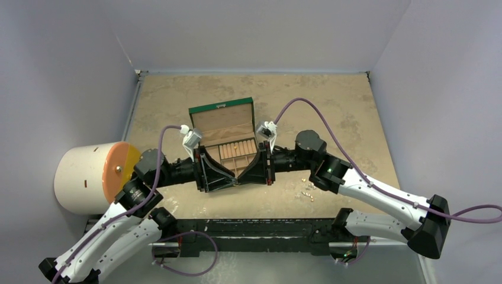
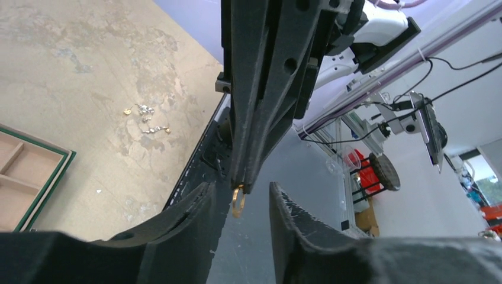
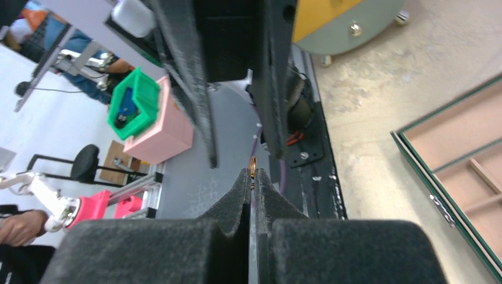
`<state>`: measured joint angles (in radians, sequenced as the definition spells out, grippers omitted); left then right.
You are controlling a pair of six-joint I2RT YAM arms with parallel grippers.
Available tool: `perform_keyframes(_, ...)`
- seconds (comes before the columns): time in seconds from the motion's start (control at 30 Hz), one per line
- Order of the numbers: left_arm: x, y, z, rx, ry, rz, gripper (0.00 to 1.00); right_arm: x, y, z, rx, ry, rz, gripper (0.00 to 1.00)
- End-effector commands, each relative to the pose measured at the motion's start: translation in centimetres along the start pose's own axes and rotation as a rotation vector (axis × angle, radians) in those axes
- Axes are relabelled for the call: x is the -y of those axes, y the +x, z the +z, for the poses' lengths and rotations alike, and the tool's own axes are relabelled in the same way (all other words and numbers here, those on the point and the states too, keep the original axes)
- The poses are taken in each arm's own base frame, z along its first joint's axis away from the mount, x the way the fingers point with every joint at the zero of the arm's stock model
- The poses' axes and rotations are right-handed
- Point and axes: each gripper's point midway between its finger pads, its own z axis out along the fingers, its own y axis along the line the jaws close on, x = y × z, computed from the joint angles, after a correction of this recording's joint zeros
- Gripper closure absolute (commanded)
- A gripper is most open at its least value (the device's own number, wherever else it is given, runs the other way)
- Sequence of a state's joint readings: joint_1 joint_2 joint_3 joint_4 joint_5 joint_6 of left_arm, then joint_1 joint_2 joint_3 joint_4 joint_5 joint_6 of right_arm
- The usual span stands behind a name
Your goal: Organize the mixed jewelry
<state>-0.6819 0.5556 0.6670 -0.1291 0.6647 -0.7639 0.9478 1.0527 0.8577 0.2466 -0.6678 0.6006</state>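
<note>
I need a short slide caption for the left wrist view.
The shut right gripper holds a gold ring between the open left fingers; loose jewelry lies on the table beyond.

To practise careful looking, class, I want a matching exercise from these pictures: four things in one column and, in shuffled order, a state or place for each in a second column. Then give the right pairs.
Column 1
1. left pincer
2. right pincer
3. green box
4. loose jewelry pieces

Column 2
A. lid raised
B. shut on a small gold ring
C. lying on the table, apart from the box
D. open around that ring

Pairs: 1-D, 2-B, 3-A, 4-C.
</note>
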Motion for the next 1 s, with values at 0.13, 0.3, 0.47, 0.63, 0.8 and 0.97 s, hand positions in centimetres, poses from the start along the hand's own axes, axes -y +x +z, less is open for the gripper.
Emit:
perform_keyframes(0.13,-1.7,-2.9,-1.1,0.082,-0.195,0.107,0.48,3.0,-1.6,-1.0,0.036,0.231,-0.047,1.00)
perform_keyframes(0.3,-5.0,-3.7,-2.3,0.105,-0.400,0.139,0.47,7.0,-2.0,-1.7,0.022,0.448,-0.057,1.00)
perform_keyframes(0.47,-6.9,-5.7,-4.5,0.180,-0.579,0.200,0.47,12.3,-3.0,-3.2,0.018,0.742,-0.086,1.00)
perform_keyframes(0.63,-7.7,-7.2,-6.4,0.242,-0.691,0.254,0.48,17.1,-3.3,-4.7,-0.006,1.005,-0.118,1.00)
perform_keyframes(0.8,-9.2,-8.0,-8.1,0.304,-0.802,0.285,0.48,20.5,-3.4,-4.5,-0.025,1.138,-0.134,1.00)
perform_keyframes(0.97,-9.7,-8.3,-8.9,0.335,-0.845,0.292,0.49,23.1,-2.8,-2.9,-0.037,1.181,-0.113,1.00)
